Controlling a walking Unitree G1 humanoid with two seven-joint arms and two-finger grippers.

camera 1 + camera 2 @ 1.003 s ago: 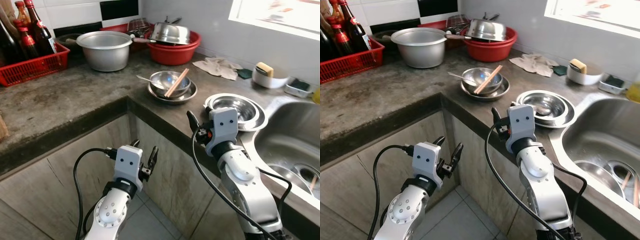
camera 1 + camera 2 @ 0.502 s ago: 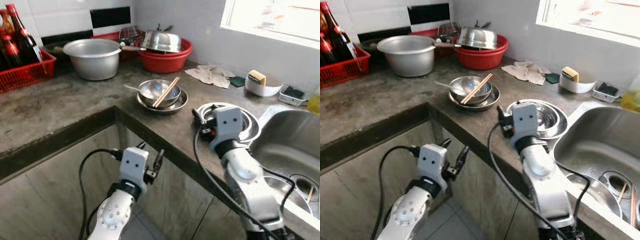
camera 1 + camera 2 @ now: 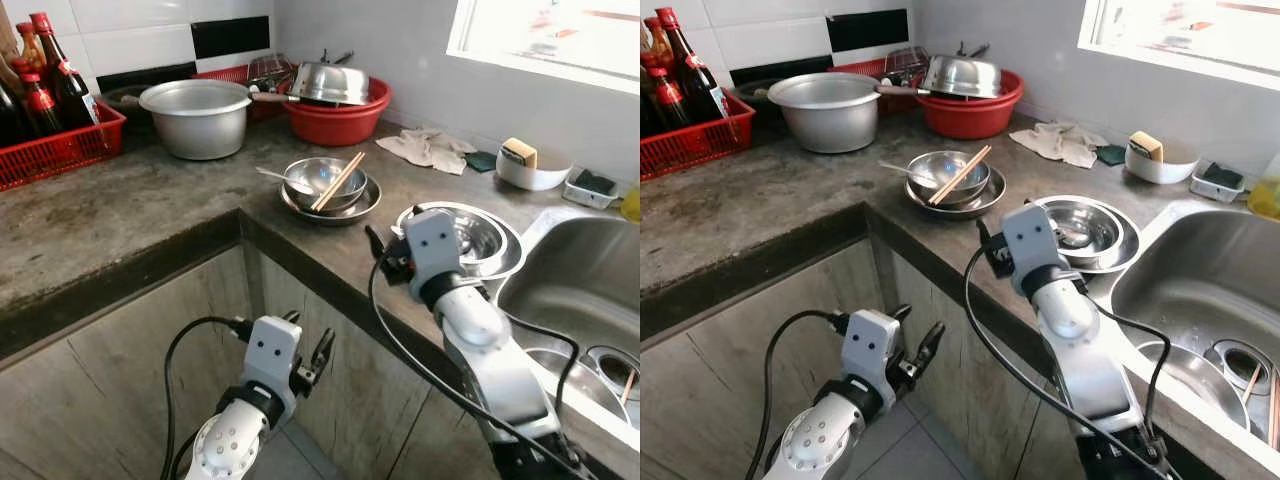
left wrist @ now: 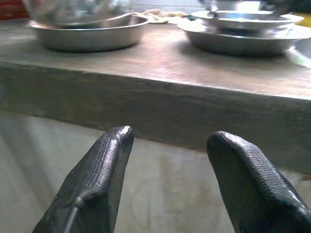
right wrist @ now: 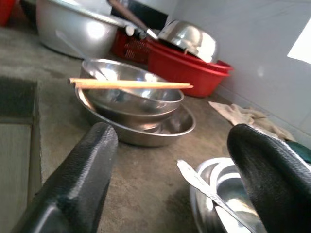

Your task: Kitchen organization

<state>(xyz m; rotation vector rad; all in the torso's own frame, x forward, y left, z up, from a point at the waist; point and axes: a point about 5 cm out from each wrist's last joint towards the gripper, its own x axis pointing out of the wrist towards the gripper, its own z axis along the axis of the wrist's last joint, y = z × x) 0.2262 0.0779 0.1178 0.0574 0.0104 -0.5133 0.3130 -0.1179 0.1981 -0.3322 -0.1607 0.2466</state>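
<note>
The right hand hovers low over the grey stone worktop, its two black fingers spread wide with nothing between them. It points toward a steel bowl nested in a shallow steel plate, with a pair of chopsticks laid across the bowl's rim and a spoon leaning in it. Just beside the right hand, toward the sink, sits a second stack of steel dishes with a spoon handle sticking out over the rim.

The left hand hangs below the worktop edge in front of the cabinet doors, fingers parted and empty.

At the back of the worktop stand a big aluminium pot, a red basin holding an upturned steel bowl, and a red basket of bottles. A crumpled cloth and a white dish with a sponge lie under the window
</note>
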